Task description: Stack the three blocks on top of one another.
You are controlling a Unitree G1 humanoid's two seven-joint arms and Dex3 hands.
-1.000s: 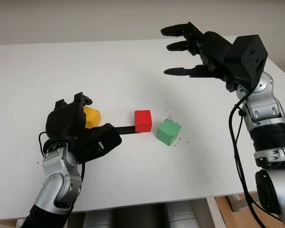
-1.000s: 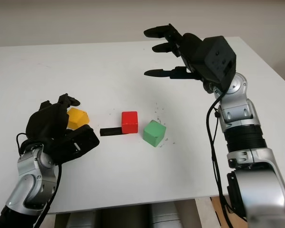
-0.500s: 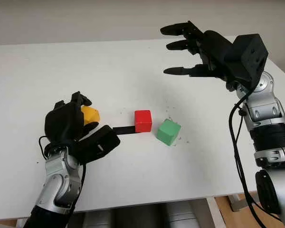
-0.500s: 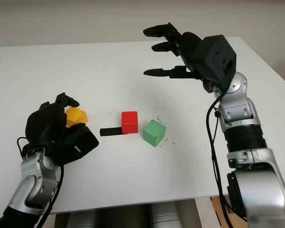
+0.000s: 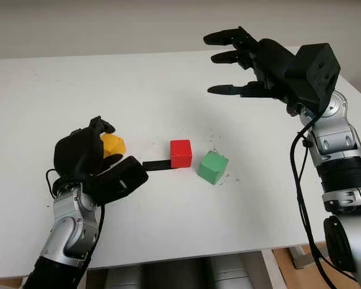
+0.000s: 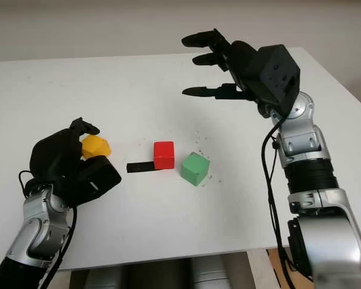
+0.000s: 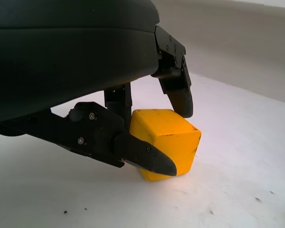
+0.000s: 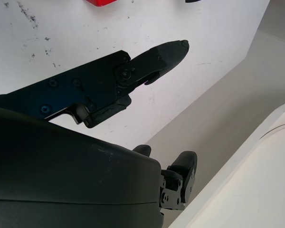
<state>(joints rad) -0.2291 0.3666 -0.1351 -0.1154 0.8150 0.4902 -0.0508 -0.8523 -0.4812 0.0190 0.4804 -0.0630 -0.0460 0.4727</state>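
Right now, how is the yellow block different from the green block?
The yellow block is gripped by the left hand, tilted on a corner; the green block sits flat on the table with nothing touching it. The yellow block is at the left end of the row, the green block at the right end, with the red block between them. Both are plain cubes of similar size.

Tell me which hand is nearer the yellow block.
Left. The left hand has its fingers closed on the yellow block; the right hand is open, raised over the table's far side.
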